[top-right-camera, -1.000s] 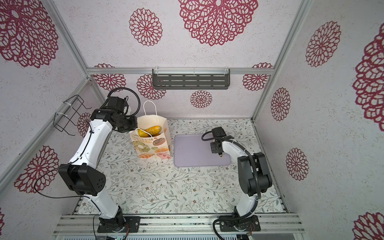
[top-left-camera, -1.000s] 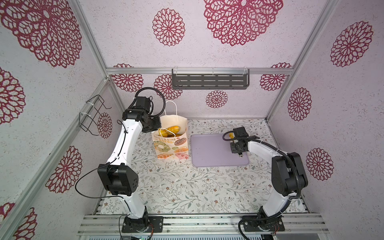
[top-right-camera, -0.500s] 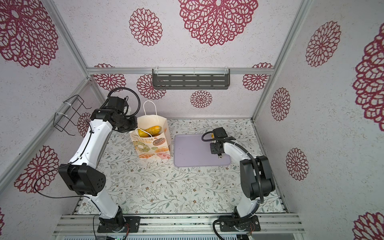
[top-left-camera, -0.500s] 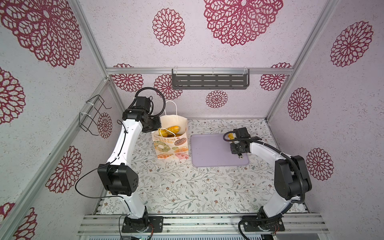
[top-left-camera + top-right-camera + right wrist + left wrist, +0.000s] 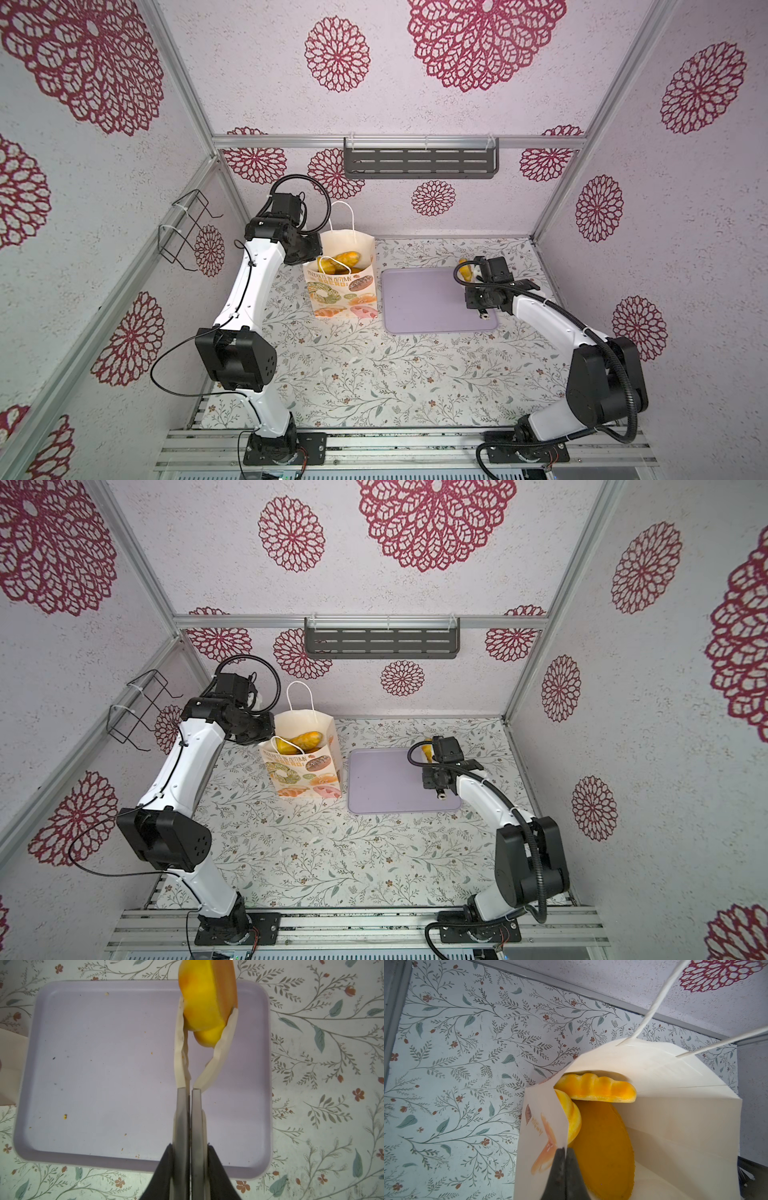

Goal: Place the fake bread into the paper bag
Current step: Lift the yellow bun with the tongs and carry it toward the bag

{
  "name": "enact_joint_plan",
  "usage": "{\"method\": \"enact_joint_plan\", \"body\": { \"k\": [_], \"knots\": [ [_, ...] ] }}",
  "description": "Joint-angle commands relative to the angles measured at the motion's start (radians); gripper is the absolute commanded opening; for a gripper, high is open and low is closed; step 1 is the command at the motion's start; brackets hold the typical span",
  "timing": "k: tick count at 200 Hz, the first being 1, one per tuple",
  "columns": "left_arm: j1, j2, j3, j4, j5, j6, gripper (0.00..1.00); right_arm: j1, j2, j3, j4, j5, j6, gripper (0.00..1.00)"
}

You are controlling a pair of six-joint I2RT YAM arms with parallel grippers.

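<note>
The cream paper bag stands upright left of the tray, with orange and yellow fake bread inside. My left gripper is shut on the bag's near-left rim, holding the mouth open. Shut on a pair of tongs, my right gripper is over the tray's right side. The tongs' cream tips clamp a yellow-orange bread above the tray's far right edge.
A flat lilac tray lies mid-table with only crumbs on it. A dark shelf hangs on the back wall and a wire rack on the left wall. The bag's white handle stands up behind it.
The right arm's elbow has swung outward to the right, and the tongs with the bread have shifted slightly right. The left arm and the bag have not moved.
</note>
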Motion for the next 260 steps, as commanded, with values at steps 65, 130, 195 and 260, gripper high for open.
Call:
{"method": "enact_joint_plan", "body": {
  "k": [65, 130, 195, 260],
  "knots": [
    [-0.012, -0.041, 0.002, 0.008, 0.011, 0.007, 0.00, 0.010, -0.168, -0.007, 0.064, -0.082, 0.105, 0.00],
    [-0.012, -0.046, 0.001, 0.006, 0.000, 0.007, 0.00, 0.041, -0.219, 0.014, 0.072, -0.094, 0.132, 0.00],
    [-0.012, -0.047, 0.001, 0.006, -0.004, 0.007, 0.00, 0.084, -0.245, 0.042, 0.074, -0.083, 0.156, 0.00],
    [-0.012, -0.048, 0.000, 0.006, -0.002, 0.007, 0.00, 0.140, -0.294, 0.056, 0.098, -0.057, 0.178, 0.00]
  ]
}}
